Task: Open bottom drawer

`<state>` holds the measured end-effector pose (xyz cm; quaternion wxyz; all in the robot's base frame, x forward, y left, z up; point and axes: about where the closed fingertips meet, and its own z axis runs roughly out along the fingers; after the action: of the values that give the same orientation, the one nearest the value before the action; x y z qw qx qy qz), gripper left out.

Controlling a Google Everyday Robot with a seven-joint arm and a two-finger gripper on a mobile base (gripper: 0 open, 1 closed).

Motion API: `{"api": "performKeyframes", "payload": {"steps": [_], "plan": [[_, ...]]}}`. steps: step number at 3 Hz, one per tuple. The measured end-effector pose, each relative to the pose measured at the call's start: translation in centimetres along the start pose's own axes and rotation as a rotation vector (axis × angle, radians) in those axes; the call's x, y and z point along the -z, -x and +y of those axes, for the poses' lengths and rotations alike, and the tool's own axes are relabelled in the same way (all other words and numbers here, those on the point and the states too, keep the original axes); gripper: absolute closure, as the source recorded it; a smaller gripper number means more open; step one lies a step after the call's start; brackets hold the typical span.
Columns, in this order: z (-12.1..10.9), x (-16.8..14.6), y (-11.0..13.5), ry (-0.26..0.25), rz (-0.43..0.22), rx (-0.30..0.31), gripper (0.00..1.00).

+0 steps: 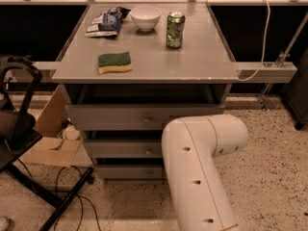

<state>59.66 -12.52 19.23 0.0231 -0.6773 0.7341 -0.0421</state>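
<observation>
The bottom drawer (127, 172) is the lowest of three grey drawer fronts under the grey table, shut, with a small round knob (149, 174) at its centre. Above it are the middle drawer (122, 148) and the top drawer (115, 116), both shut. The white arm (199, 170) rises from the bottom edge and bends right, covering the right ends of the lower drawers. The gripper is out of view, hidden behind or beyond the arm.
On the table top (192, 61) lie a green-yellow sponge (114, 62), a white bowl (146, 17), a green can (175, 29) and snack bags (106, 21). A black chair (19, 129), cables and a cardboard box (50, 148) stand at the left on the speckled floor.
</observation>
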Motion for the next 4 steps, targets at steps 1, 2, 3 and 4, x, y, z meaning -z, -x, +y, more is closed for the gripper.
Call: {"api": "performKeyframes", "payload": {"steps": [1, 2, 3, 4], "plan": [[0.2, -0.1, -0.1, 0.006, -0.001, 0.0, 0.0], [0.9, -0.8, -0.1, 0.012, -0.015, -0.012, 0.0], [0.2, -2.3, 0.0, -0.017, -0.05, -0.011, 0.0], [-1.3, -2.3, 0.1, -0.068, -0.077, 0.0, 0.0]]}}
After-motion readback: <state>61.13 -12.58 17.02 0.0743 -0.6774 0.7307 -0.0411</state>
